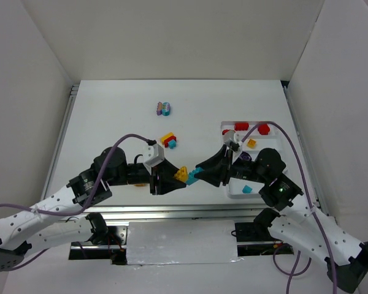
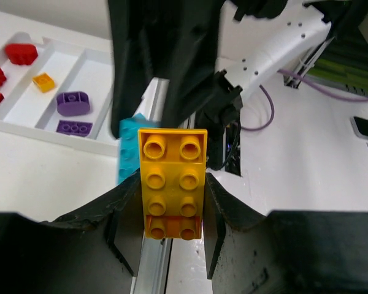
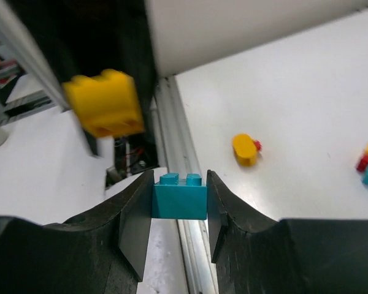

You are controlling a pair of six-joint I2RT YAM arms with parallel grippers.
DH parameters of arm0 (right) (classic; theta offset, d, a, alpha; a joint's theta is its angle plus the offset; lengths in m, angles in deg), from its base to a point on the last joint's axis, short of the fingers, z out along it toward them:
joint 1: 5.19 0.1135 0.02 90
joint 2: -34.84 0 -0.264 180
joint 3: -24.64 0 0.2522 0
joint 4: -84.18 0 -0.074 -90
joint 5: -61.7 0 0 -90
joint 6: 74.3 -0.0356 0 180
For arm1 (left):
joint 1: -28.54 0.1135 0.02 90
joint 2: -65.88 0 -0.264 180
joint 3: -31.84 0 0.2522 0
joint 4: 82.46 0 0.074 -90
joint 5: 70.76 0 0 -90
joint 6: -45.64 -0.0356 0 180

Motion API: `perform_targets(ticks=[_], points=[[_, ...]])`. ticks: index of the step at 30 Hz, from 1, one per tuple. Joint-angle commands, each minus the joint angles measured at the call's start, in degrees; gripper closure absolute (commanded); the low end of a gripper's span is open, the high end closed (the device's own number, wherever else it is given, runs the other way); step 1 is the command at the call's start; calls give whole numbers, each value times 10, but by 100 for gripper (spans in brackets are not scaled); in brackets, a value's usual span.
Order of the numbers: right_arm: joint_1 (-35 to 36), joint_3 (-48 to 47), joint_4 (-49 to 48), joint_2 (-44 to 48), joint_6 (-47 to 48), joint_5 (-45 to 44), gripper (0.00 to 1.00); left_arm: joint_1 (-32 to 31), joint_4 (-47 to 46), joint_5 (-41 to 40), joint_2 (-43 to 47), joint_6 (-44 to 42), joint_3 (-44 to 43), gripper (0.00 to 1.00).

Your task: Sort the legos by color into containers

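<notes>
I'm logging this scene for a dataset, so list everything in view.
Table: one, white, underneath everything.
Tray: one, white, table's right side.
Red bricks: three, tray's far compartment.
Yellow brick: one, second compartment.
Purple bricks: two, third compartment.
Teal brick: one, near compartment.
Purple-teal cluster: one, far centre.
Yellow-red cluster: one, mid-table.
Held yellow brick: one, near centre.
Held teal brick: one, beside it.
Left hand: black, gripping held yellow brick.
Right hand: black, gripping held teal brick.

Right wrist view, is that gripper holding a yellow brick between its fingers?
No, the right gripper is clamped on a teal brick; the yellow brick shows higher up, outside its grasp.
</notes>
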Motion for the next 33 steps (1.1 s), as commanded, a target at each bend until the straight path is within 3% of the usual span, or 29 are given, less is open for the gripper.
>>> perform_targets(ticks=[1,6,11,12,16,18,23,28,33], points=[[-47,21,-19,-9,-8,3,100,12,-58,2,20,20,-4,100],[-76,24,-31,-21,-15,-72,100,33,-53,-66,12,38,-7,100],[-108,-19,32,-101,-37,-308,100,38,-11,-192,-3,62,-31,100],[-116,-31,55,-118,-77,-408,100,38,9,-205,-2,67,-35,100],[-197,-87,208,-197,-179,-528,100,38,49,-265,5,83,-40,100],[-218,-98,247,-219,-220,-543,100,38,72,-290,6,95,-49,100],[-240,-48,292,-141,-256,-517,100,38,145,-378,3,122,-63,100],[-262,-9,327,-74,-264,-483,100,39,142,-377,-15,128,-61,100],[-290,22,344,-93,-272,-424,100,40,136,-362,-31,129,-57,100]])
